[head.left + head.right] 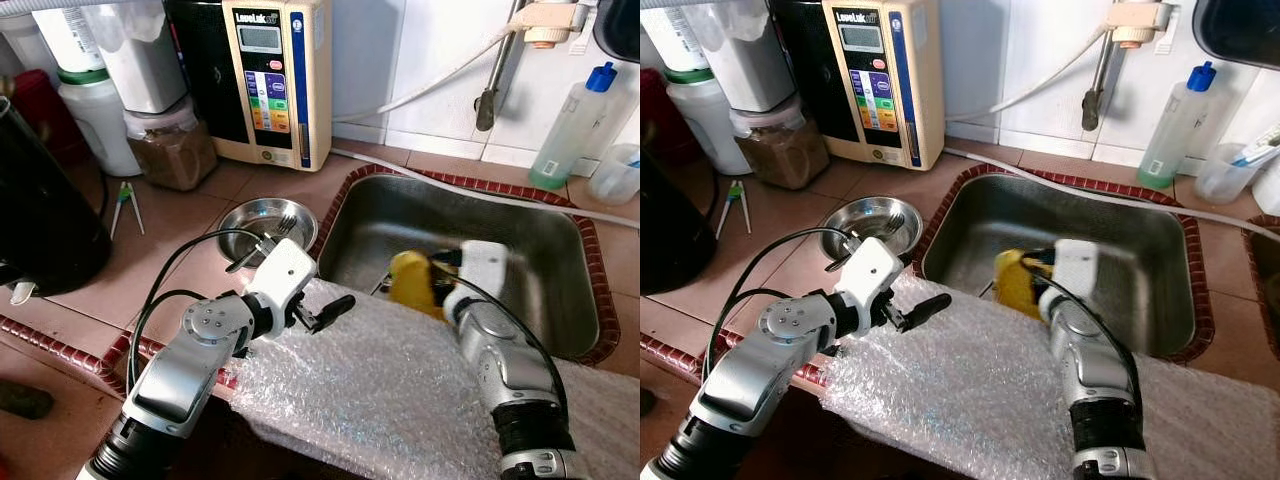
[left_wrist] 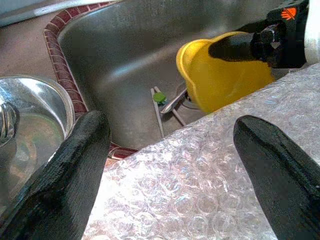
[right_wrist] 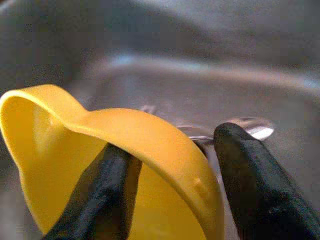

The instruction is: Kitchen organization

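Two grippers work at the worktop's front edge, over a bubble-wrap sheet (image 1: 400,390). The left gripper (image 2: 170,165) hovers released above it. Just beyond, the right gripper (image 3: 170,170) is open astride the rim of a yellow cup (image 1: 412,282) in the sink (image 1: 560,330), one finger inside. Cutlery (image 2: 167,102) remains by the drain; beside the sink, a steel bowl (image 1: 262,218) holds a fork. Much seems left.

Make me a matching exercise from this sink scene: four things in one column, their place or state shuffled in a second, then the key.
1. yellow cup
2. steel bowl
3. bubble wrap
4. left gripper

A. spread over the counter's front edge
B. in the sink, open fingers astride its rim
C. open above the wrap
D. on the tiles left of the sink, a fork in it

Pairs: 1-B, 2-D, 3-A, 4-C
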